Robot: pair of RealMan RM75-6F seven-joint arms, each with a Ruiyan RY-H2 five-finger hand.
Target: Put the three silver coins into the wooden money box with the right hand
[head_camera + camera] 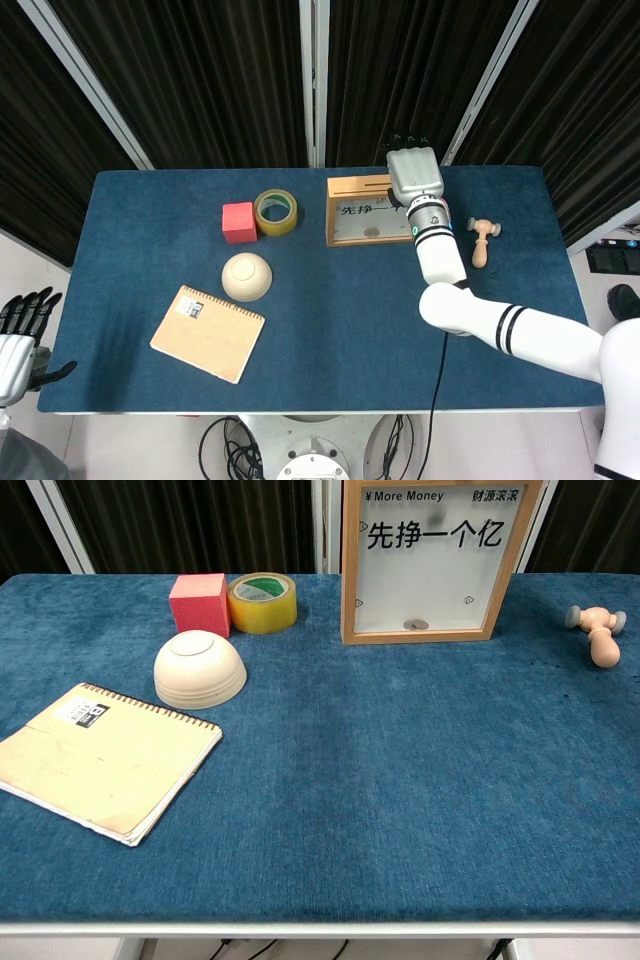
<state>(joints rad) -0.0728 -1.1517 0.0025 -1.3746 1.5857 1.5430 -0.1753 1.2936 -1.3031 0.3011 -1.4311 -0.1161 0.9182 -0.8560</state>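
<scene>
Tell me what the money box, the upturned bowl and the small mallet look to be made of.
Money box: light wooden frame with visible grain and a clear, likely acrylic or glass, printed front. Bowl: cream, matte, probably ceramic or plastic. Mallet: pale unpainted wood, smooth turned shape.

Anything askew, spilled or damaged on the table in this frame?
Only the bowl stands out: it lies upside down beside the notebook. The money box stands upright and nothing looks spilled or broken.
</scene>
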